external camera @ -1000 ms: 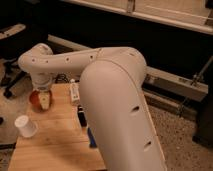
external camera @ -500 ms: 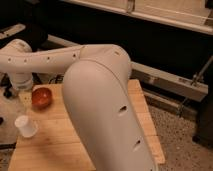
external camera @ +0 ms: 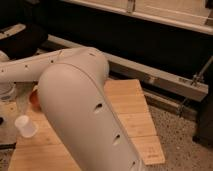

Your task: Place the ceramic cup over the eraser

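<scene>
One big white arm fills the middle of the shot, folks: a fat rounded link bulging up from the bottom edge, and a slimmer link reaching away from it to the left, right out to the frame's left edge. The pincer sits right at that left edge, partly in sight at the far end of the arm. Its fingers are spread wide, and whether anything sits between them I cannot tell from here.

Down on the wooden table, the ceramic cup stands by itself near the left side. It is small, white and plain, resting on the boards with nothing touching it. The slim arm link passes above and behind it, well clear of the rim.

Just behind the cup, a sliver of the orange bowl peeks out beside the thick link, with most of it covered by the arm. Cup and bowl are near each other but apart.

The eraser? It cannot be seen, because the arm blocks a large stretch of the tabletop.

To the right, bare planks run to the table's edge, then the speckled floor. A metal rail crosses behind the table, against a dark background.
</scene>
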Available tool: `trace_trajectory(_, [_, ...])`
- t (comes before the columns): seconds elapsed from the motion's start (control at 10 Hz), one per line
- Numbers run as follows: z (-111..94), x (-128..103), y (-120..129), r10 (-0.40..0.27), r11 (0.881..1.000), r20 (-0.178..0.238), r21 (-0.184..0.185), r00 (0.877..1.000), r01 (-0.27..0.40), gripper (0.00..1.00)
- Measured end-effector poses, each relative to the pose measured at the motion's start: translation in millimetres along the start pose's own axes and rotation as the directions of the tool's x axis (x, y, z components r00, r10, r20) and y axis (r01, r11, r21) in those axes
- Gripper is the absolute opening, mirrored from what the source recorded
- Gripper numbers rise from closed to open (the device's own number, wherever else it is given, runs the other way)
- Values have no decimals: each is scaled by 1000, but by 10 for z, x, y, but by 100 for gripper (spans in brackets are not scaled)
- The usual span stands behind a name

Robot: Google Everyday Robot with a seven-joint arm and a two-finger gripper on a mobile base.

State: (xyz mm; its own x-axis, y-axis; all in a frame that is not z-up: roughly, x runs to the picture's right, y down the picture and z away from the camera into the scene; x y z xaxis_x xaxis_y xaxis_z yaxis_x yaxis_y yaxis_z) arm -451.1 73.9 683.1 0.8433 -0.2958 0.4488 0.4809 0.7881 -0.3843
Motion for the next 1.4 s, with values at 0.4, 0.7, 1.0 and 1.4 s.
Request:
trace_trajectory(0.4, [570,63,261,-60,997,18,-45,998,61,80])
trace_trajectory(0.7, [814,195,377,-83,994,49,-67,995,87,80])
trace_trajectory(1.0, [966,189,461,-126,987,82,-95,989,133,64])
trace_trajectory(1.4, [1075,39,461,-191,968,101,-144,976,204,21])
